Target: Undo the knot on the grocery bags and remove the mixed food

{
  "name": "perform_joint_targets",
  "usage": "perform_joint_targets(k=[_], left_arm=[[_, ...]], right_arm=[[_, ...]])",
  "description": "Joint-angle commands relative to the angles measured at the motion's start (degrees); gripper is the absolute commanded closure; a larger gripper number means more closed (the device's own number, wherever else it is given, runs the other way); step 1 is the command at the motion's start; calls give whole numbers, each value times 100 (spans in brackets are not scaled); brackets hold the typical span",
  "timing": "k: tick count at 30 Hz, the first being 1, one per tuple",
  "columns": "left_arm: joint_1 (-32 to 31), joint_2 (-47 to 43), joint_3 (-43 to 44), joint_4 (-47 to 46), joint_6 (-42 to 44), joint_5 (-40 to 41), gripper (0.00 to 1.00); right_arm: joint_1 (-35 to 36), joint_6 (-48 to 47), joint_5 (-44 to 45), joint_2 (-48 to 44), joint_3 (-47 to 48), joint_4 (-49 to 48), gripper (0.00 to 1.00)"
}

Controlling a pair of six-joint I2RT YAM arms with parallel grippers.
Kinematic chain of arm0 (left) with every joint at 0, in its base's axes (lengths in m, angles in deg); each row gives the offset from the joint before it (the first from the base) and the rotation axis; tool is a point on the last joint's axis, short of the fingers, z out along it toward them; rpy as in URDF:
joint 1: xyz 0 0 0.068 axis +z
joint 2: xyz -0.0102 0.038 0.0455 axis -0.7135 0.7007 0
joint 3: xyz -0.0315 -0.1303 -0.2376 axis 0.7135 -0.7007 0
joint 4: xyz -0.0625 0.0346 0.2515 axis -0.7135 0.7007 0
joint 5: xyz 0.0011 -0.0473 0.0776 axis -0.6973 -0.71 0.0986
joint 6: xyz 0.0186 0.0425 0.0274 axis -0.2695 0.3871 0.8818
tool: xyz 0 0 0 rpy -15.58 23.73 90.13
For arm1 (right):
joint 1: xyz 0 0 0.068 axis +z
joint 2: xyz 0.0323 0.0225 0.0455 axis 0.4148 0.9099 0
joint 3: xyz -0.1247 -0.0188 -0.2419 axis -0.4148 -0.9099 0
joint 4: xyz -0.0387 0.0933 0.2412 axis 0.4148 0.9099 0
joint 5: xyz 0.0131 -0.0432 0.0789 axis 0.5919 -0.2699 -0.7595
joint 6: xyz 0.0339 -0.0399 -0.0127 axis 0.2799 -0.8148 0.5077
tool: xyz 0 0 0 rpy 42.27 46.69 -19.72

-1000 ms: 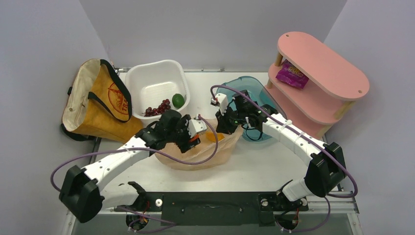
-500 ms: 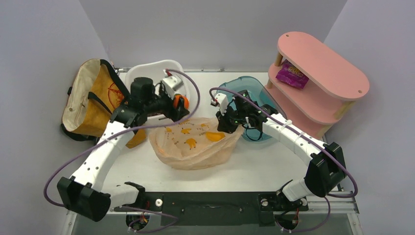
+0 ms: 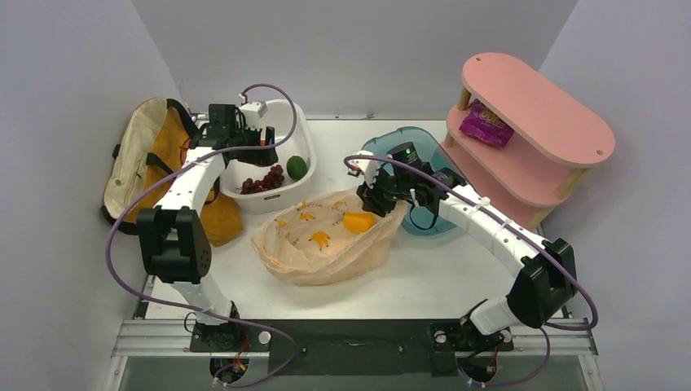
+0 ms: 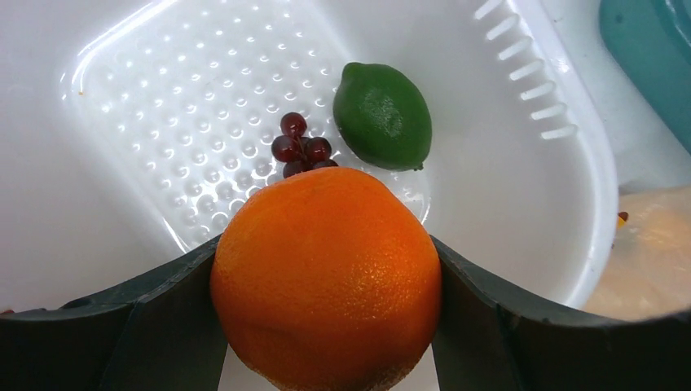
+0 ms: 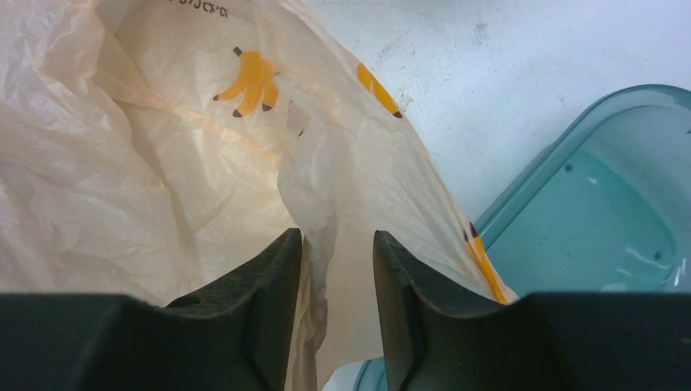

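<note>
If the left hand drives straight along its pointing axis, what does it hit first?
Probably the dark red grapes on the floor of the white tub, just ahead of the orange the left hand grips; the lime sits slightly right. Depth is unclear.

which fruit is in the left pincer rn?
The round orange, clamped in the left pincer above the white perforated plastic tub; the green lime and dark red grapes lie loose in that tub.

Nothing legible here. Packet (image 3: 486,125) on shelf (image 3: 562,114): orange lettering, too blurred for me to read. Plastic bag (image 5: 138,171): dark print at the top edge of my right wrist view, cut off.
</note>
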Motion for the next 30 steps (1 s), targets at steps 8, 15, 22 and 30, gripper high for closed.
perform_joint_targets(k=[8, 15, 22, 30], left_arm=[[5, -624, -209, -1053, 38, 566, 3], [15, -1608, -564, -520, 424, -543, 3], [-790, -3135, -1654, 620, 1099, -1396, 3], [-2272, -3718, -2604, 359, 841, -238, 3]], right_arm=[[90, 65, 337, -595, 592, 92, 19], [593, -107, 272, -692, 1148, 713, 18], [1244, -578, 295, -749, 800, 1009, 72], [1554, -1579, 608, -526, 333, 1007, 100]])
